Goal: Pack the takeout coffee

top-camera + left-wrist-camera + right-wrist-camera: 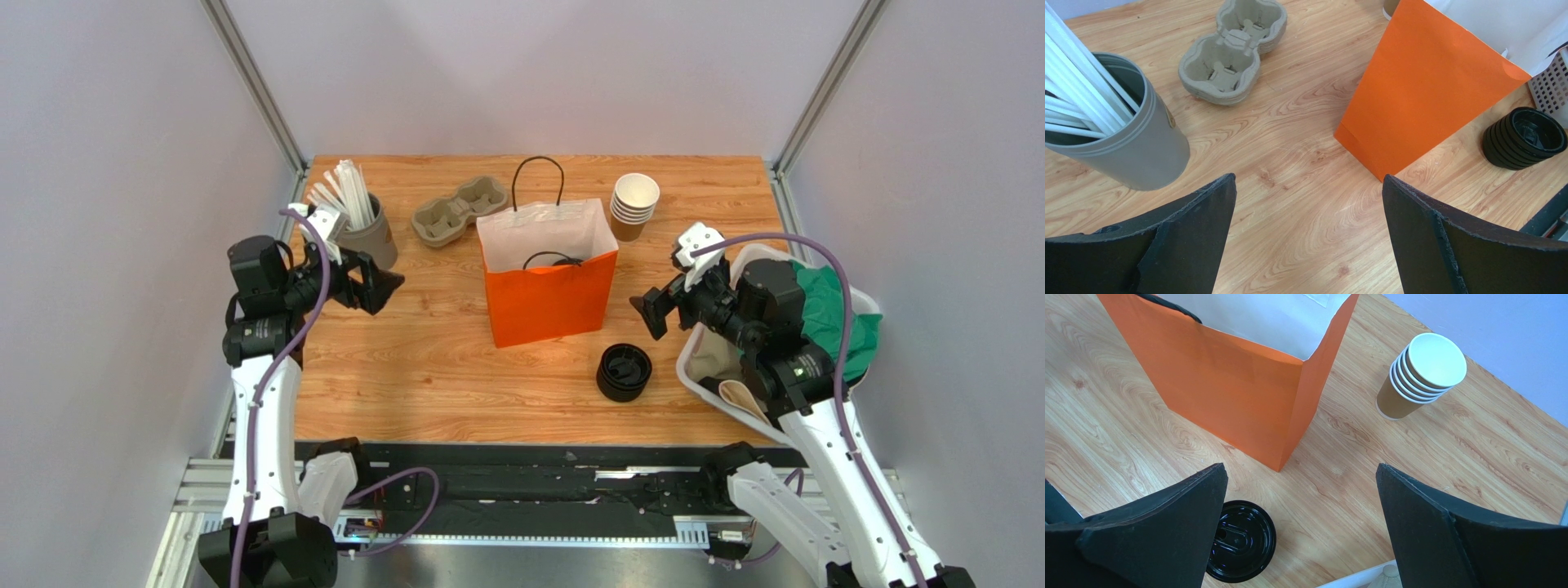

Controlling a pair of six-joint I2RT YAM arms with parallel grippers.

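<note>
No takeout coffee shows in any view; it is either hidden or out of view. An orange paper bag (548, 294) (1425, 92) (1229, 380) stands open in the middle of the table, white inside, with black handles. My left gripper (388, 283) (1308, 179) hovers open to the left of the bag, with only bare wood between its fingers. To the bag's right my right gripper (646, 315) (1301, 467) is open too, above the table beside a pile of black lids (624, 371) (1241, 540) (1525, 136).
A stack of lidless brown cups (634, 205) (1420, 376) stands behind the bag on the right. A grey pulp cup carrier (459, 210) (1232, 52) and a grey holder of white straws (362, 227) (1125, 131) sit at the back left. A white basket (704, 368) with green cloth is at the right edge.
</note>
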